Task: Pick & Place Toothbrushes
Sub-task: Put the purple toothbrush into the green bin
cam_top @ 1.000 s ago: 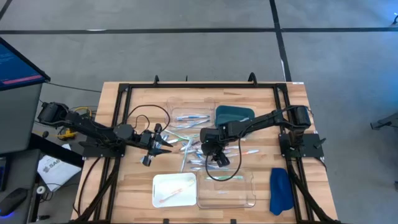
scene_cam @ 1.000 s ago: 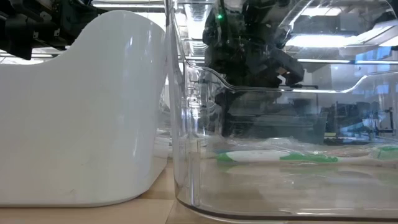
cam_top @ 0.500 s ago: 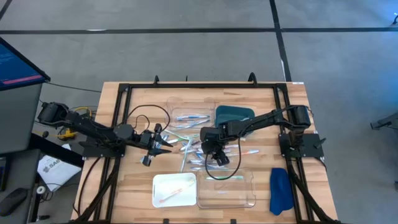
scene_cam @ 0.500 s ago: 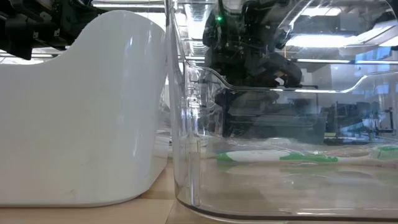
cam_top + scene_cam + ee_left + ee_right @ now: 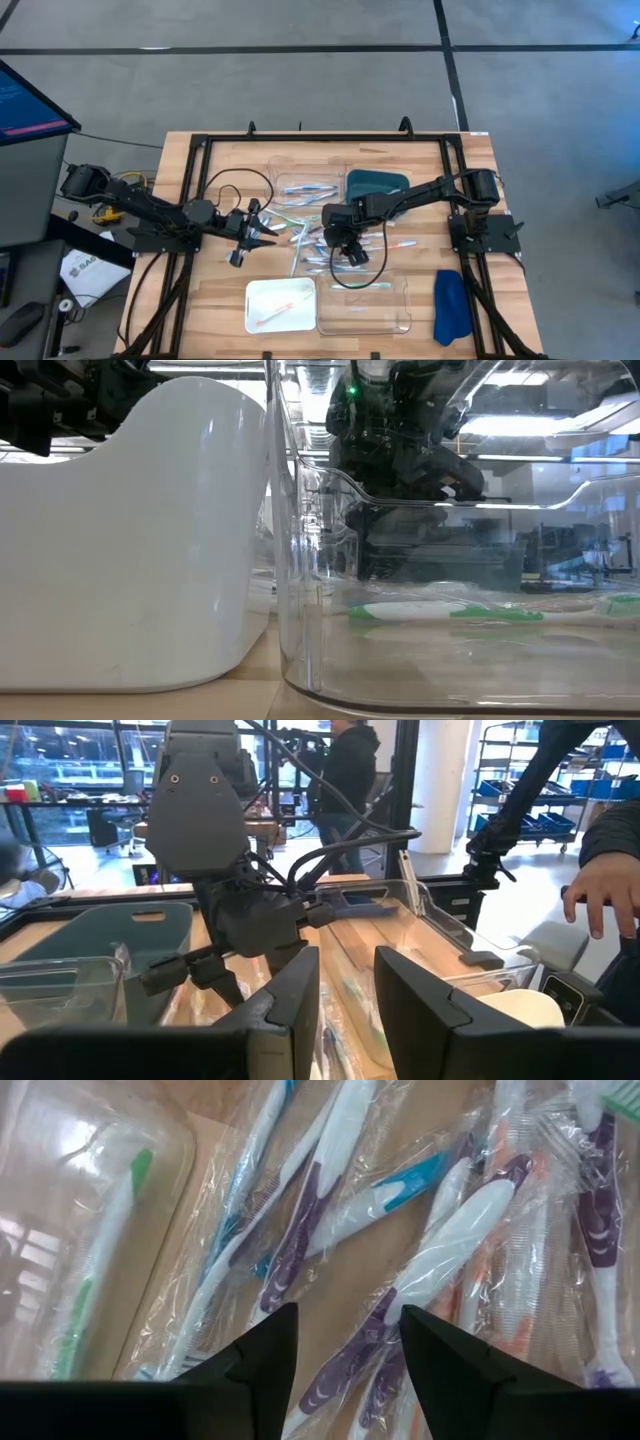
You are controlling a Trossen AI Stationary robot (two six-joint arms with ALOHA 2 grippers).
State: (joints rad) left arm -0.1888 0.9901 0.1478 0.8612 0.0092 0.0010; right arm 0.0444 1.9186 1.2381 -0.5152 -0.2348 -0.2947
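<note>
**Q:** So what do the toothbrushes (image 5: 440, 1240) actually look like here, and where are they?

**A:** Each one is sealed in its own crinkly clear wrapper. From the right wrist view you get white handles with purple grips, some with blue, a couple orange-pink, all lying crisscross and overlapping on the bare wood of the desk (image 5: 200, 300). From above, the pile (image 5: 310, 240) sits mid-desk. One green-and-white brush (image 5: 450, 613) lies flat in the clear tray (image 5: 365, 300) at the near edge, and an orange-pink one (image 5: 280, 308) lies in the white tray (image 5: 255, 290) just beside it.

**Q:** And the tools?

**A:** The right tool (image 5: 345, 248) hangs over the pile, fingers (image 5: 255, 1355) apart with a purple-handled brush showing in the gap; nothing is pinched between them. The left tool (image 5: 262, 232) waits off to the pile's left side, fingers (image 5: 285, 1005) parted by a narrow gap, holding nothing.

**Q:** Anything else around or in the way?

**A:** Behind the pile there's another clear tray (image 5: 305, 183) with a few brushes in it, and a dark teal bin (image 5: 375, 185) beside that. A blue cloth (image 5: 450, 305) lies by the desk's right edge. The brushes overlap a lot, wrappers touching. Beyond the desk, a person in dark clothes (image 5: 350, 770) stands in the room, and a hand (image 5: 600, 890) shows at the edge of the left wrist view.
</note>
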